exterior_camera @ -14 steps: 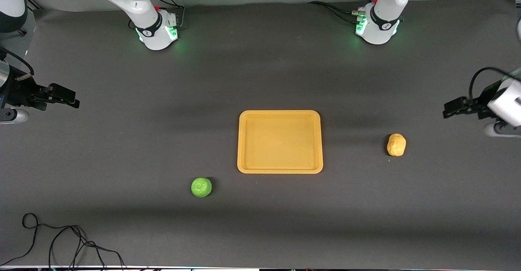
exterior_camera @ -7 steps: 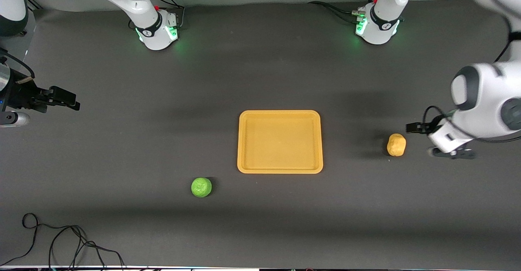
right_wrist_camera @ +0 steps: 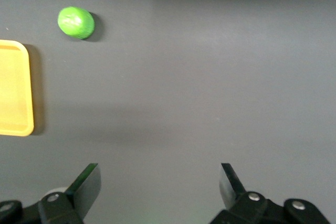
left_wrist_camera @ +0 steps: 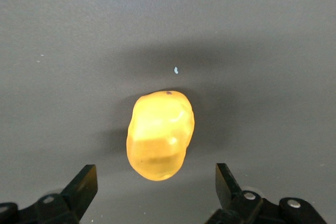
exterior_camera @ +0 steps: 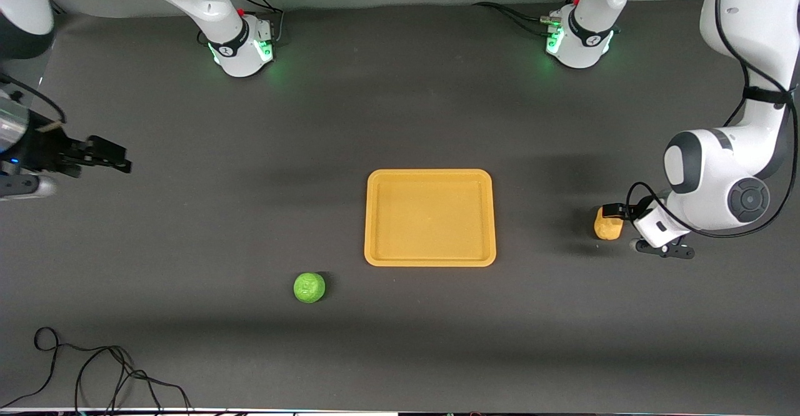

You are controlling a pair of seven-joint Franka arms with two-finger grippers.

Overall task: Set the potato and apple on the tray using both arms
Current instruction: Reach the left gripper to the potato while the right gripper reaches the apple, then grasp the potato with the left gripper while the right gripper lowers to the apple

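On the surface toward the left arm's end, potato [exterior_camera: 607, 225] lies untouched; left end effector [exterior_camera: 614, 210] has swung in over it, fingers spread: grasp imminent. Apple [exterior_camera: 309, 287] sits near tray [exterior_camera: 430, 260]. Right end effector [exterior_camera: 106, 158] has begun to move, agape.

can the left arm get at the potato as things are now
Probably yes. The left gripper is over the potato, open, and in the left wrist view its fingers stand wider than the potato with nothing between them. The potato lies alone on the table, apart from the tray.
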